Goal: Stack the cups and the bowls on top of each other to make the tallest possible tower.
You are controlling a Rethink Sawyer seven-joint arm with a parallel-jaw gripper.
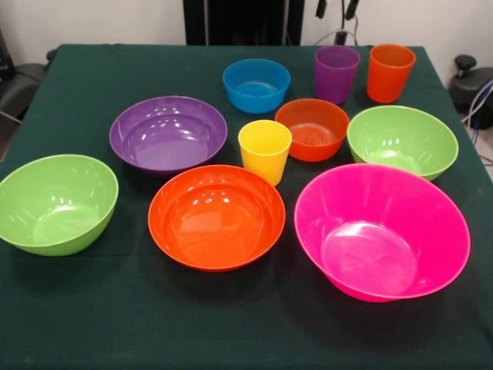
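Nearest, pink bowl [381, 231], large orange bowl [216, 216] and green bowl [57, 203] sit apart on the tabletop [115, 324]; cups stand farther back. Nothing is stacked yet. Fingers [336, 8] barely show, state untellable. Next: probably nest a bowl.

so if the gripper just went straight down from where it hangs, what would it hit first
Most likely the purple cup, standing right below the gripper in this view. Depth is unclear, so it could miss behind it.

Only the end effector [335, 9] tips show, hanging at the top edge.
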